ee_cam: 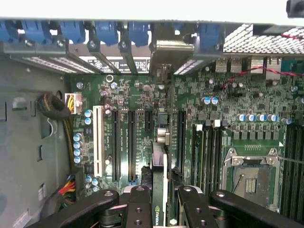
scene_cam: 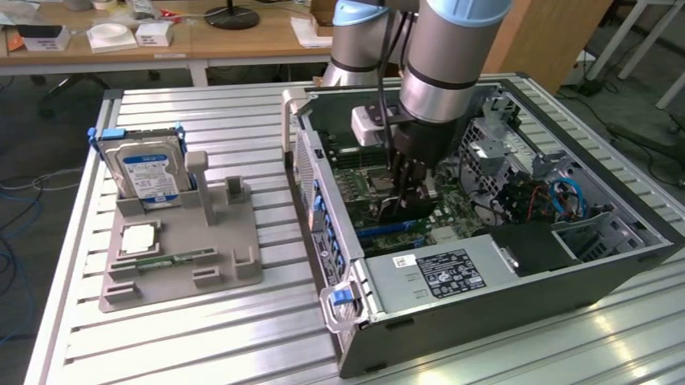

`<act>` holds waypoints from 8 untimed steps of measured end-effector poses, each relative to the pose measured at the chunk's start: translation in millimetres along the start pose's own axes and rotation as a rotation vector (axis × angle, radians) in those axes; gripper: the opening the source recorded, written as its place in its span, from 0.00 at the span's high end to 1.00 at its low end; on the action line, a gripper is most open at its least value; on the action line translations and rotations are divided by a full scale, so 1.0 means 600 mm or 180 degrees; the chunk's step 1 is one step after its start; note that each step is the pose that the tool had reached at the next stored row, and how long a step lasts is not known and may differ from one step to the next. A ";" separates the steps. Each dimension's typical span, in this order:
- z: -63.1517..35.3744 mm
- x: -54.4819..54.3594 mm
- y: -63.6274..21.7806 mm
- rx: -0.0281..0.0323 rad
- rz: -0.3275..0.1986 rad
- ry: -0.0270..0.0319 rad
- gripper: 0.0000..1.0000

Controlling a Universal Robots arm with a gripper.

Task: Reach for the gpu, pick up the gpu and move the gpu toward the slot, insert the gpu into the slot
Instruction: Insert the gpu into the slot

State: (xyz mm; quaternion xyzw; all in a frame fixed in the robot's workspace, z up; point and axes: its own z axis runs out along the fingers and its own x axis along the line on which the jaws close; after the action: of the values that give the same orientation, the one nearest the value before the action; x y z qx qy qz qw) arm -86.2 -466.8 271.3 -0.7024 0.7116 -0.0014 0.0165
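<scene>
While the end effector (ee_cam: 159, 197) is clenched on the gpu (ee_cam: 159, 166), held edge-on over the slot (ee_cam: 164, 135) inside the computer case (scene_cam: 354, 337), I judge it needs square alignment and straight, even pressure.

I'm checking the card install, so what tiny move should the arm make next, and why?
Probably a slow, straight push further down. The hand grips the gpu edge-on over the motherboard, the card's bracket end lies toward the case's rear wall, and the card looks lined up along a slot. How deep it sits cannot be seen, so ease down gently.
</scene>
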 end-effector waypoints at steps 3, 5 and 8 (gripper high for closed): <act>0.001 0.000 0.001 0.0000 0.0000 0.0001 0.74; 0.002 0.000 0.001 0.0000 0.0000 0.0001 0.74; 0.003 0.000 0.001 0.0000 0.0000 0.0001 0.74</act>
State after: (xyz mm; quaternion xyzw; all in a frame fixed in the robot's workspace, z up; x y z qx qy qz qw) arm -87.0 -466.9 269.2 -0.7024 0.7116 -0.0014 0.0164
